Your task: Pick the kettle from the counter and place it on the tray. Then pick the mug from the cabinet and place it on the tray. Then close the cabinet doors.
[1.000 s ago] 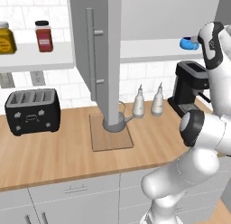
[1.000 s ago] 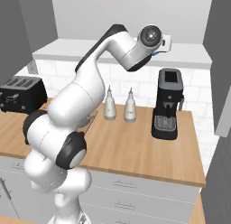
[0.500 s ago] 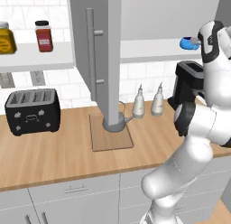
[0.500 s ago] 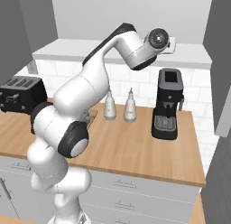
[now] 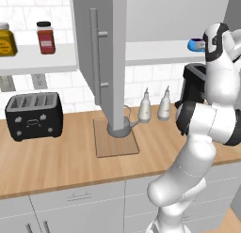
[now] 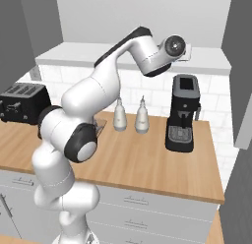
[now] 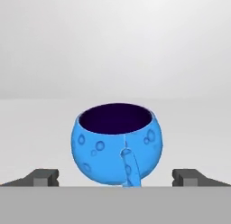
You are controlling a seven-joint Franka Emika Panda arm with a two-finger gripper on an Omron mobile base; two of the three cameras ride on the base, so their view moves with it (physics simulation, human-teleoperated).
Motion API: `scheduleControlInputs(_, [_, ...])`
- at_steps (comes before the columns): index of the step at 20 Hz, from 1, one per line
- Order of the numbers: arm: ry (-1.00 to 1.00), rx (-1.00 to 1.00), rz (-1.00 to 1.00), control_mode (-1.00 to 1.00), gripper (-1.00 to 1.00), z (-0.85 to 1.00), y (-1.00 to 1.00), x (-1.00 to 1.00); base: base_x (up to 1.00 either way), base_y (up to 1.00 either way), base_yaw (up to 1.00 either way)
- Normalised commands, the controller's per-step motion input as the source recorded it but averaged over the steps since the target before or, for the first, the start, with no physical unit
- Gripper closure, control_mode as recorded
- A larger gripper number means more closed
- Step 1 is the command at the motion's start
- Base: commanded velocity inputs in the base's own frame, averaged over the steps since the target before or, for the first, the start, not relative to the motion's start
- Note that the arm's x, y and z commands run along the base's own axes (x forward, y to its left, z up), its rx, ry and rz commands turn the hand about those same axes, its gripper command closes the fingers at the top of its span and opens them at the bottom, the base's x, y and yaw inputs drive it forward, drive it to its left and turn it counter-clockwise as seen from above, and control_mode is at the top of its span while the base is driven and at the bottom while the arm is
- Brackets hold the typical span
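We are holding the jaws wide open with the 2 fingertips [image 7: 43, 177] flanking the mug [image 7: 117, 144], which is standing upright on the white cabinet shelf [image 7: 36, 128], handle facing us, so closing off-centre is risking nudging it deeper.
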Motion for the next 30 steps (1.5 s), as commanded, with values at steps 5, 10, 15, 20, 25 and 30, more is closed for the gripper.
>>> scheduleControlInputs(5, [0.0, 0.0, 0.02, -1.0, -1.0, -0.14, 0.0, 0.23, 0.0, 0.0, 0.0])
scheduleControlInputs(10, [0.0, 0.0, 0.01, -1.0, 1.0, -0.05, 0.0, 0.11, 0.0, 0.0, 0.0])
scheduleControlInputs(15, [-0.05, 0.0, 0.0, -1.0, 1.0, 0.0, 0.0, 0.0, 0.0, 0.0, 0.0])
scheduleControlInputs(20, [-0.05, 0.0, 0.0, -1.0, 1.0, 0.0, 0.0, 0.0, 0.0, 0.0, 0.0])
scheduleControlInputs(25, [0.0, 0.0, 0.0, -1.0, 1.0, 0.0, 0.0, 0.0, 0.0, 0.0, 0.0])
scheduleControlInputs(30, [0.0, 0.0, 0.0, -1.0, 1.0, 0.0, 0.0, 0.0, 0.0, 0.0, 0.0])
